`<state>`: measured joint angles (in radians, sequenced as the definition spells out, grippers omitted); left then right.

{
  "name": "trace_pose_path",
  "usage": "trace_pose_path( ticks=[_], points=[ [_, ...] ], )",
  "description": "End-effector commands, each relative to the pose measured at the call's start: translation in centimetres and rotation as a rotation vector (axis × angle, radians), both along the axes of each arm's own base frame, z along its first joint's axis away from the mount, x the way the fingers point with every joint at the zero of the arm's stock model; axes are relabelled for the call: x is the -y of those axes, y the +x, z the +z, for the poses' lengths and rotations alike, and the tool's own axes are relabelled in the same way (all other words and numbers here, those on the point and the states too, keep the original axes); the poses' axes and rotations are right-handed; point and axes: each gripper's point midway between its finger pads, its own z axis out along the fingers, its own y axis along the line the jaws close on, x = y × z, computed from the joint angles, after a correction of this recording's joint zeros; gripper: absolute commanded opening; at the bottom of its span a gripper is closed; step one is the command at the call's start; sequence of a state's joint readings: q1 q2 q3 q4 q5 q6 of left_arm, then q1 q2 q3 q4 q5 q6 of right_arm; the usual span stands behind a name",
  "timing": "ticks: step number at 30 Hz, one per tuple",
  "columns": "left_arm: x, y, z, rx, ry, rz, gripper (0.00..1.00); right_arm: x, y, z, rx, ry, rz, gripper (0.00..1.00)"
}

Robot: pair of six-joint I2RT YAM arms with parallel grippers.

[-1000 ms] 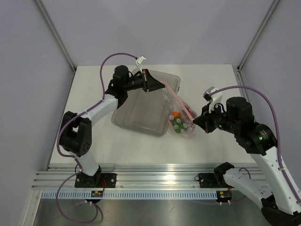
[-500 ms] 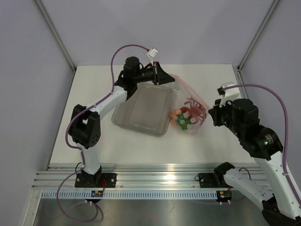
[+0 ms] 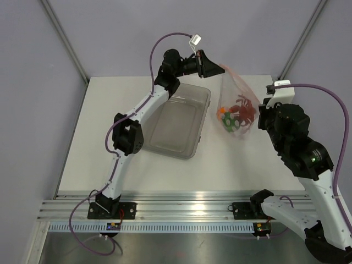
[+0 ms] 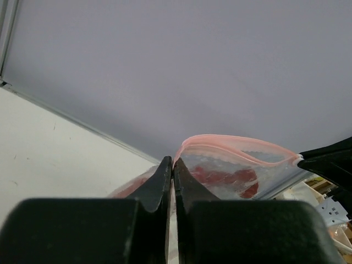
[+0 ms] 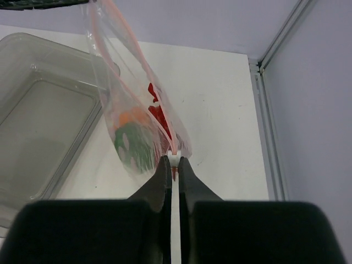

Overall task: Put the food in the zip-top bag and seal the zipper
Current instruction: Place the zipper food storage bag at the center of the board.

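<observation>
My left claw (image 4: 172,161) is just opening on one end of the zipper (image 4: 236,141) and my right claw (image 5: 173,159) is clamped on the other end. The zip-top bag (image 3: 234,93) hangs above the table, at two o'clock from the tray (image 3: 181,147). The film looks limp and slick, sagging under the red crab and the orange and green food. I judge the stiffer zipper strip the only sure hold.

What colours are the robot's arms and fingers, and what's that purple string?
The left arm and right arm are white with black joints. A purple cable runs along each. The fingers are black wedges. A green light glows on the right arm.
</observation>
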<state>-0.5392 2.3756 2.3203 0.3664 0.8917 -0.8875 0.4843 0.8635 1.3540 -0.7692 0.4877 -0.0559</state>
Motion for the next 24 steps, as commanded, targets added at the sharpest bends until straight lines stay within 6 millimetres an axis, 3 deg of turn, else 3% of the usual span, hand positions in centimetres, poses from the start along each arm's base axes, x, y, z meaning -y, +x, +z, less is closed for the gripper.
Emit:
trace_pose_path(
  ticks=[1, 2, 3, 4, 5, 6, 8, 9, 11, 12, 14, 15, 21, 23, 24],
  points=[
    [-1.5, 0.4, 4.0, 0.068, -0.070, 0.041, 0.50, -0.8, 0.1, 2.8, 0.091, 0.010, 0.063, 0.03],
    [-2.3, 0.3, 5.0, 0.072, -0.080, 0.057, 0.69, -1.8, -0.1, 2.4, 0.080, 0.013, 0.124, 0.11],
    [-3.5, 1.1, 4.5, 0.057, -0.079, 0.082, 0.79, -4.8, -1.0, 1.3, 0.032, 0.035, 0.301, 0.20],
    [-4.2, 1.7, 2.5, -0.028, -0.069, 0.082, 0.92, -6.2, -1.4, -0.1, -0.015, 0.044, 0.381, 0.28],
    [-6.4, 1.9, 4.4, 0.009, -0.112, 0.105, 0.94, -7.2, -2.0, -1.4, -0.066, 0.055, 0.442, 0.49],
    [-7.4, 1.9, 4.7, -0.005, -0.127, 0.106, 0.95, -8.5, -2.4, -2.5, -0.112, 0.079, 0.503, 0.55],
    [-10.0, 2.3, 4.5, -0.044, -0.147, 0.116, 0.95, -8.6, -2.1, -4.6, -0.172, 0.077, 0.493, 0.65],
    [-10.9, 1.5, 5.8, -0.023, -0.158, 0.117, 0.95, -8.5, -2.0, -5.1, -0.182, 0.089, 0.470, 0.65],
    [-12.1, 1.7, 5.0, -0.042, -0.130, 0.145, 0.94, -7.8, -1.6, -5.0, -0.154, 0.096, 0.419, 0.65],
    [-12.6, 0.6, 6.3, -0.010, -0.125, 0.153, 0.94, -7.3, -1.3, -5.1, -0.146, 0.102, 0.381, 0.68],
    [-12.9, 0.4, 5.2, -0.005, -0.064, 0.187, 0.93, -6.7, -1.2, -4.3, -0.101, 0.117, 0.344, 0.68],
    [-13.2, -0.2, 6.2, 0.047, -0.054, 0.209, 0.91, -6.5, -1.1, -4.2, -0.095, 0.117, 0.335, 0.68],
    [-14.5, -0.7, 2.9, -0.004, 0.120, 0.325, 0.87, -6.7, -0.9, -5.4, -0.144, 0.107, 0.334, 0.68],
    [-14.9, -2.1, 2.8, -0.013, 0.165, 0.351, 0.87, -7.2, -0.9, -6.2, -0.179, 0.102, 0.354, 0.67],
    [-15.3, -2.0, 1.2, -0.013, 0.206, 0.387, 0.87, -7.3, -1.0, -6.5, -0.191, 0.101, 0.363, 0.68]
  ],
)
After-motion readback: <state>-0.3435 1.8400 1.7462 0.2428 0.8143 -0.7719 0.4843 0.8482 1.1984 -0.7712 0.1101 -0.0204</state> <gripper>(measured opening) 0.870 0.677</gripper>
